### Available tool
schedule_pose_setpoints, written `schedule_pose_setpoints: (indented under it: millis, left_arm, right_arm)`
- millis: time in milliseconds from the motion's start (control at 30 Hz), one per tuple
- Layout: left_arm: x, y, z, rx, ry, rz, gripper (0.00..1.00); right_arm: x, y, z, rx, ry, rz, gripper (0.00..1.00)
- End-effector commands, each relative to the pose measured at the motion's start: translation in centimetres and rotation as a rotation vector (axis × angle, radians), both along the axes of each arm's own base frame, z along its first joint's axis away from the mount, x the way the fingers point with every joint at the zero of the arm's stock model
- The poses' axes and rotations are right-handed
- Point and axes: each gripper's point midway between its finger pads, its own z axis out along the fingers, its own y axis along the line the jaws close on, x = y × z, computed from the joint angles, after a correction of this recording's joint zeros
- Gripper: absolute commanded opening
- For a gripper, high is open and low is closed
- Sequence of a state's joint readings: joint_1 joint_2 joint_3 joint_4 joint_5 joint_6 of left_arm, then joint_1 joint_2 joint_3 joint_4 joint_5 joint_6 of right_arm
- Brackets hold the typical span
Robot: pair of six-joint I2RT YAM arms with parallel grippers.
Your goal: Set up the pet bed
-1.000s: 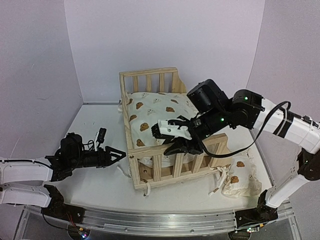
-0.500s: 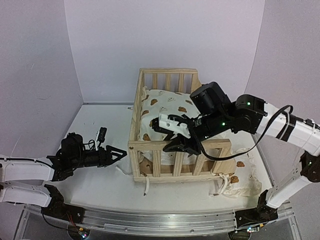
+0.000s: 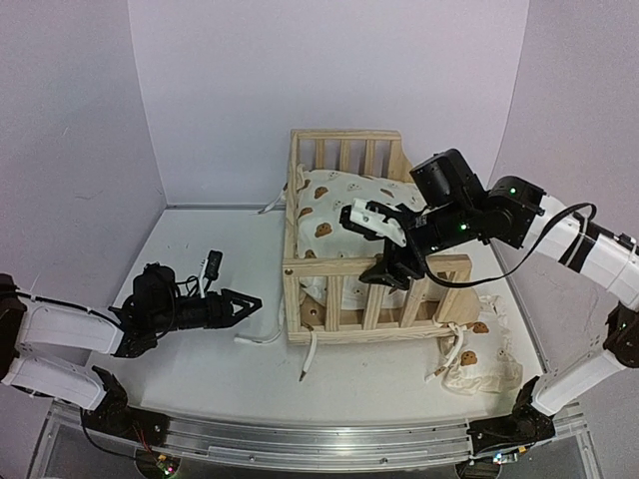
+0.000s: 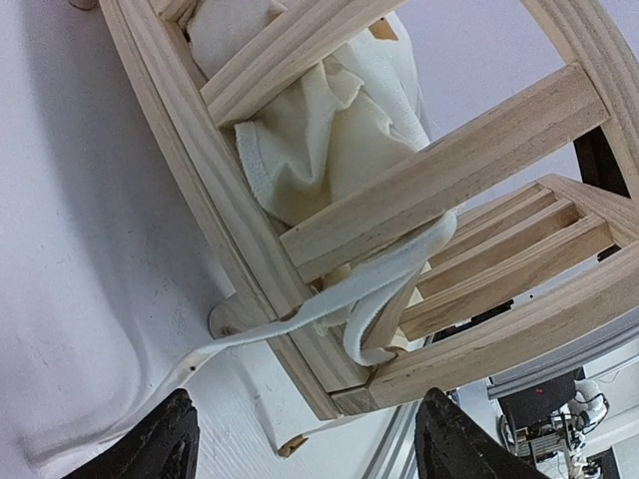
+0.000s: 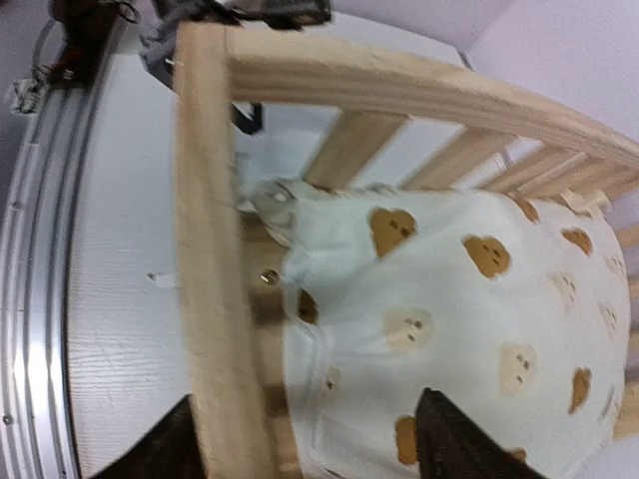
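The pet bed (image 3: 324, 263), a pine slatted frame, stands mid-table with the bear-print cushion (image 3: 339, 195) bunched inside it. My right gripper (image 3: 384, 247) hovers at the bed's front top rail, open. In the right wrist view the rail (image 5: 210, 249) lies just inside one finger of the right gripper (image 5: 315, 444), with the cushion (image 5: 449, 299) under the gap. My left gripper (image 3: 245, 302) is open, low over the table, pointing at the bed's near left corner. In the left wrist view that corner (image 4: 349, 384) and a white tie (image 4: 329, 304) sit ahead of the left gripper (image 4: 305, 449).
A small matching bear-print pillow (image 3: 474, 364) lies on the table right of the bed. White ties (image 3: 308, 361) trail out of the bed's front onto the table. Pale walls close in the back and sides. A metal rail (image 3: 300, 439) runs along the near edge.
The bed has swung round and shifted right, its front rail now facing me. My right gripper has opened off that rail. The left gripper has edged right towards the bed.
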State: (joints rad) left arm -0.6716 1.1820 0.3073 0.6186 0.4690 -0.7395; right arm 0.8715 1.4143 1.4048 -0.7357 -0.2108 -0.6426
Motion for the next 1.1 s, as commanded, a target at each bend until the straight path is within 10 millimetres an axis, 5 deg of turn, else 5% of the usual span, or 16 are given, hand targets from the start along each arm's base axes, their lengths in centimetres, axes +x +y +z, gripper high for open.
schedule_pose_setpoints:
  millis: [0, 100, 200, 333, 467, 733, 833, 1067]
  left_arm:
    - [0.2, -0.9, 3.0, -0.082, -0.201, -0.043, 0.75]
    - [-0.4, -1.1, 3.0, -0.093, -0.259, -0.089, 0.76]
    - [-0.7, -0.4, 2.7, -0.087, -0.317, -0.063, 0.77]
    - [-1.3, -0.2, 1.6, -0.051, -0.360, -0.093, 0.78]
    - [-1.1, -0.8, -0.2, -0.002, -0.356, -0.129, 0.74]
    - [0.2, -2.1, -2.9, 0.092, -0.469, -0.176, 0.58]
    - [0.6, -1.3, -4.6, 0.137, -0.426, -0.127, 0.58]
    - [1.6, -1.1, -8.7, 0.277, -0.355, 0.005, 0.65]
  right_arm:
    - [1.8, -2.3, 4.8, 0.069, -0.016, -0.392, 0.97]
    - [-1.7, -1.6, 8.1, 0.131, 0.011, -0.477, 0.98]
    - [-6.1, 0.8, 9.2, 0.200, 0.171, -0.475, 0.98]
    - [-14.6, 6.2, 7.3, 0.206, 0.317, -0.319, 0.98]
    - [-18.8, 9.3, 2.6, 0.153, 0.396, -0.304, 0.98]
    - [-15.1, 6.6, -7.4, 0.193, 0.184, -0.638, 0.98]
    - [-13.8, 3.9, -11.0, 0.244, 0.206, -0.806, 0.98]
    - [-13.5, 6.6, -13.0, 0.416, 0.364, -0.736, 0.98]
